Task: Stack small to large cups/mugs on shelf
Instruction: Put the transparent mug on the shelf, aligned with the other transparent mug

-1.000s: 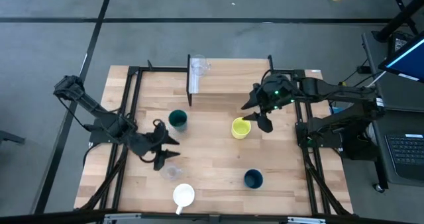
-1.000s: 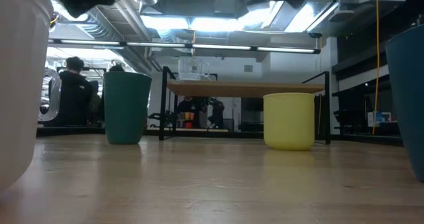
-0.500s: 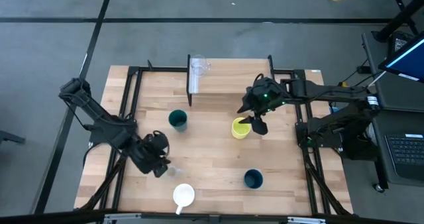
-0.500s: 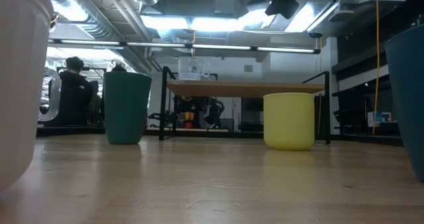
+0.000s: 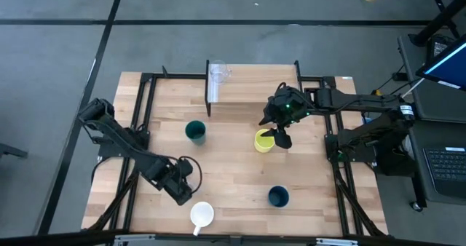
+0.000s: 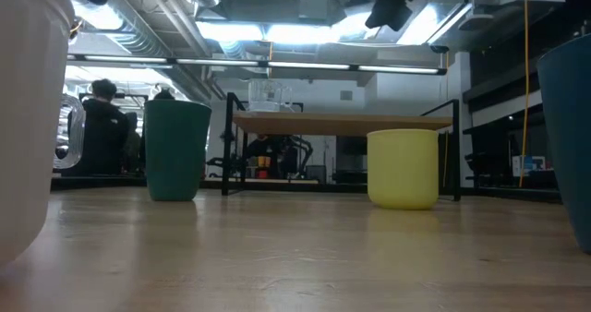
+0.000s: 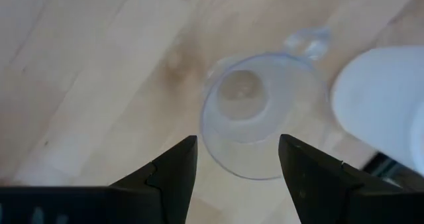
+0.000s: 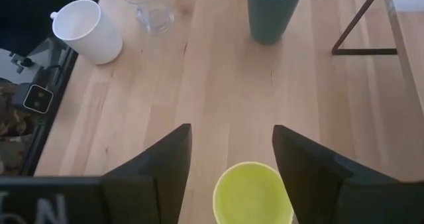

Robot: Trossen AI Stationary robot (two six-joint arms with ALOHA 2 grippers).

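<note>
Spanning the far middle of the table (image 5: 240,173), the shelf (image 5: 255,84) served as the landmark, and one clear cup (image 5: 219,74) already sat on its left end. Just in front of that end stood the teal-green cup (image 5: 195,132), the tallest vessel. In front of the shelf's right half stood the yellow mug (image 5: 264,140). The right gripper (image 5: 280,135) hung directly above that mug, its fingers apart and nothing between them; the right wrist view showed the yellow rim centred between the two dark fingers. Well in front of the shelf, toward the near right, stood the dark navy cup (image 5: 278,196). The white mug (image 5: 202,215) stood farthest from the shelf, at the near edge. Just beside it, a little nearer the shelf, sat the second clear cup (image 7: 255,114). The left gripper (image 5: 183,185) hovered over this cup with its fingers partly open and empty; the left wrist view looked straight down into it.

The step in hand seemed to be a twin approach for pickup. To do it well, each arm would probably need to descend straight, so one finger passes inside the rim and one outside. The clear cup looked light and likely to skid toward the white mug, so the squeeze should be gentle. Lifting high should clear the shelf's edge.
</note>
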